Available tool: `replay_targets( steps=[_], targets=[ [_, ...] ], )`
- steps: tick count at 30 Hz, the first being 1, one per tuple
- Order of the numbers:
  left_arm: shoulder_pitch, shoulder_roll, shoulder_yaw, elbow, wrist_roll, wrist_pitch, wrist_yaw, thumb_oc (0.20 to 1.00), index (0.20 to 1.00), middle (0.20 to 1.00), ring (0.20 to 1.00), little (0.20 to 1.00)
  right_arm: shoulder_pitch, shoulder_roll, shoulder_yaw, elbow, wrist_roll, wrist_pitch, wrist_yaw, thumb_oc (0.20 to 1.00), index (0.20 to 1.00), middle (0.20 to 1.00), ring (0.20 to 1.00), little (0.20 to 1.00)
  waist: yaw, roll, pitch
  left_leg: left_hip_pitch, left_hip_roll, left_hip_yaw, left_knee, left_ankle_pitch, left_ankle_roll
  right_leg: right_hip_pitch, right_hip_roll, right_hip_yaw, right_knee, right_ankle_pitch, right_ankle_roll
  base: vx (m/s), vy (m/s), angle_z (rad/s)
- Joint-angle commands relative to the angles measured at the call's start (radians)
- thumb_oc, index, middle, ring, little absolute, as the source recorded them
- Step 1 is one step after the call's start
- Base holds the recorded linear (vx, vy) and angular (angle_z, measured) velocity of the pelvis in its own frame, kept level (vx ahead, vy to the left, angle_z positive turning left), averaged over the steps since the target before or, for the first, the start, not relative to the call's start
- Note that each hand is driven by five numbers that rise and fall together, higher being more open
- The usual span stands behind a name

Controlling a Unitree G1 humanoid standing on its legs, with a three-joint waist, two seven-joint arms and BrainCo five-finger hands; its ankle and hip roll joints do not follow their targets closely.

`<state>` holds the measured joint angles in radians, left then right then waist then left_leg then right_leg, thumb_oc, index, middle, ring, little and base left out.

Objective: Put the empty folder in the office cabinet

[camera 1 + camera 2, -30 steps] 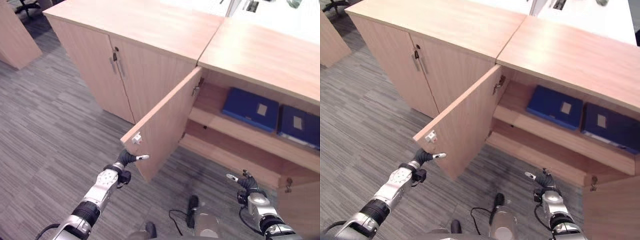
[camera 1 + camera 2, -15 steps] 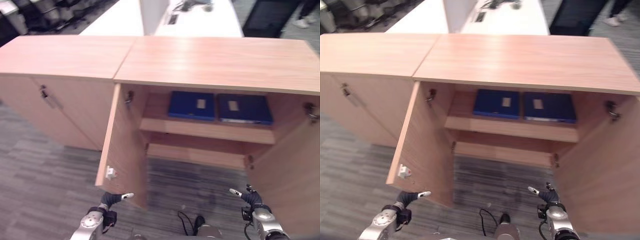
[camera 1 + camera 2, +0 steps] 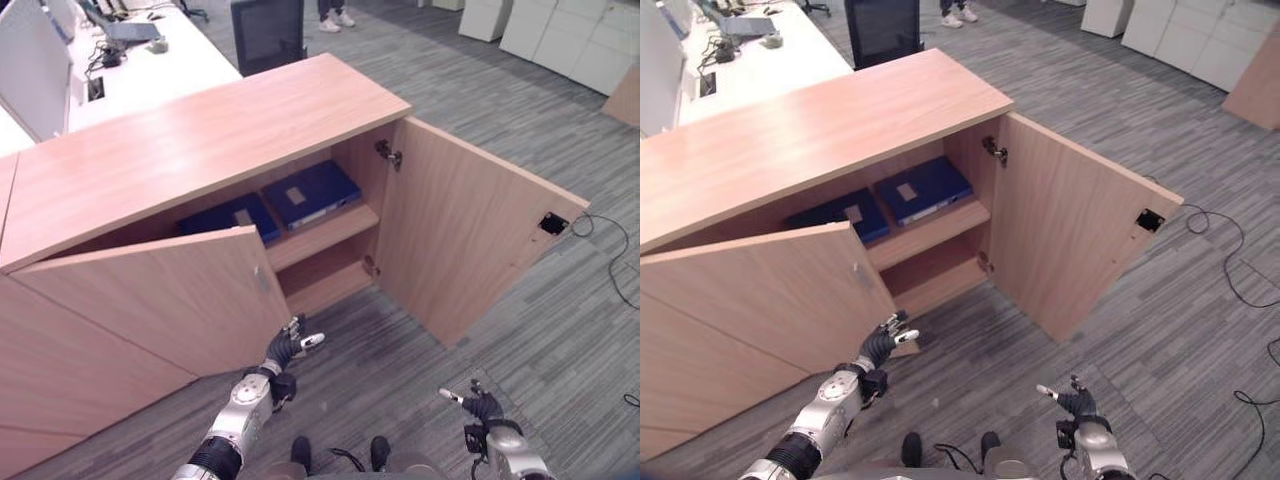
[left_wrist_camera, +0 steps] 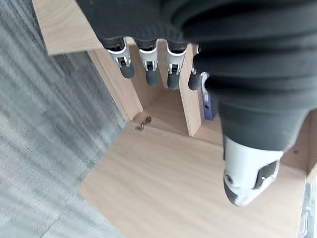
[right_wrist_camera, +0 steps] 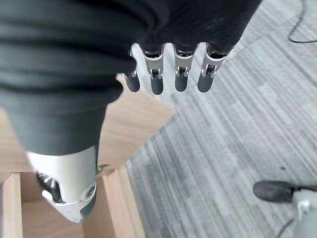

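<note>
A low wooden cabinet point(image 3: 830, 115) stands on grey carpet point(image 3: 1160, 330) with both doors swung open. The left door point(image 3: 760, 290) hangs partly open across the front, and the right door point(image 3: 1070, 235) stands wide, its latch plate near the outer edge. On the upper shelf point(image 3: 935, 228) two blue folders point(image 3: 925, 188) lie flat side by side, each with a pale label. The left hand point(image 3: 883, 345) is raised just beside the lower edge of the left door, fingers straight. The right hand point(image 3: 1072, 403) sits low over the carpet, well apart from the cabinet, fingers loosely extended. A white desk point(image 3: 750, 65) and a dark office chair point(image 3: 880, 28) stand behind the cabinet, with a person's shoes point(image 3: 958, 16) beyond the chair.
</note>
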<state>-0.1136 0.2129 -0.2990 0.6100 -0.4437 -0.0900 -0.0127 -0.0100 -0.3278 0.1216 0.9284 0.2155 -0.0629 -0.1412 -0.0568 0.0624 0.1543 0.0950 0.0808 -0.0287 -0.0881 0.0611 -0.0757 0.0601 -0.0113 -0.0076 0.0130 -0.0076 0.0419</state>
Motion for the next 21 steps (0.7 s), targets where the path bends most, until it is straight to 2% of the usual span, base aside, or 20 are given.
replay_targets(
  steps=[1,4,9,12,13,15,19,20,21],
  targets=[
    [-0.090,0.037,0.051,0.056,0.015,-0.058,0.040,1.000,1.000,1.000,1.000,1.000,-0.061,0.001,0.006,-0.039,-0.003,-0.036,0.015,1.000,1.000,1.000,1.000,1.000,0.020,-0.052,-0.047,-0.043,0.007,0.027,0.010,0.006,-0.054,0.066,-0.083,0.008,-0.030,-0.051,0.132,0.09,0.094,-0.15],
    [-0.190,0.093,0.139,0.196,-0.025,-0.074,0.083,1.000,1.000,1.000,1.000,1.000,-0.039,0.009,0.014,-0.077,-0.003,-0.045,0.029,1.000,1.000,1.000,1.000,1.000,-0.004,-0.065,-0.071,-0.018,0.014,0.067,0.001,-0.014,-0.045,0.061,-0.093,0.034,-0.044,-0.039,0.149,0.10,0.115,-0.22],
    [-0.284,0.168,0.192,0.290,-0.053,-0.079,0.093,1.000,1.000,1.000,1.000,1.000,-0.018,0.007,0.024,-0.112,-0.001,-0.055,0.049,1.000,1.000,1.000,1.000,1.000,-0.025,-0.080,-0.086,-0.004,0.015,0.107,0.001,-0.033,-0.035,0.048,-0.101,0.057,-0.053,-0.025,0.169,0.05,0.080,-0.27],
    [-0.348,0.252,0.221,0.372,-0.036,-0.077,0.088,1.000,1.000,1.000,1.000,1.000,-0.002,0.006,0.035,-0.126,-0.008,-0.059,0.066,1.000,1.000,1.000,1.000,1.000,-0.035,-0.091,-0.096,0.007,0.016,0.135,0.001,-0.045,-0.031,0.034,-0.106,0.076,-0.047,-0.019,0.183,0.05,0.097,-0.35],
    [-0.385,0.314,0.237,0.423,-0.019,-0.076,0.082,1.000,1.000,1.000,1.000,1.000,0.007,0.004,0.037,-0.135,-0.007,-0.062,0.077,1.000,1.000,1.000,1.000,1.000,-0.041,-0.101,-0.100,0.015,0.019,0.154,0.001,-0.051,-0.029,0.024,-0.109,0.087,-0.043,-0.012,0.193,0.07,0.124,-0.53],
    [-0.428,0.377,0.250,0.476,-0.008,-0.073,0.079,1.000,1.000,1.000,1.000,1.000,0.011,0.004,0.040,-0.139,-0.004,-0.067,0.083,1.000,1.000,1.000,1.000,1.000,-0.045,-0.113,-0.105,0.024,0.022,0.177,0.001,-0.059,-0.027,0.012,-0.110,0.105,-0.040,-0.005,0.204,0.06,0.106,-0.64],
    [-0.488,0.485,0.272,0.527,0.008,-0.067,0.075,1.000,1.000,1.000,1.000,1.000,0.011,0.003,0.051,-0.129,0.009,-0.074,0.096,1.000,1.000,1.000,1.000,1.000,-0.050,-0.133,-0.106,0.035,0.029,0.212,0.001,-0.068,-0.024,-0.012,-0.108,0.126,-0.038,0.012,0.220,0.02,0.072,-0.58],
    [-0.540,0.555,0.269,0.547,0.020,-0.068,0.072,1.000,1.000,1.000,1.000,1.000,-0.002,0.002,0.063,-0.129,0.018,-0.080,0.102,1.000,1.000,1.000,1.000,1.000,-0.053,-0.145,-0.107,0.038,0.036,0.234,0.001,-0.071,-0.027,-0.030,-0.100,0.138,-0.037,0.034,0.220,0.02,0.042,-0.41],
    [-0.542,0.556,0.268,0.549,0.020,-0.069,0.071,1.000,1.000,1.000,1.000,1.000,-0.002,0.003,0.063,-0.128,0.019,-0.080,0.102,1.000,1.000,1.000,1.000,1.000,-0.051,-0.146,-0.107,0.038,0.036,0.236,0.001,-0.071,-0.027,-0.031,-0.100,0.139,-0.037,0.034,0.220,0.02,0.042,-0.37]
  ],
)
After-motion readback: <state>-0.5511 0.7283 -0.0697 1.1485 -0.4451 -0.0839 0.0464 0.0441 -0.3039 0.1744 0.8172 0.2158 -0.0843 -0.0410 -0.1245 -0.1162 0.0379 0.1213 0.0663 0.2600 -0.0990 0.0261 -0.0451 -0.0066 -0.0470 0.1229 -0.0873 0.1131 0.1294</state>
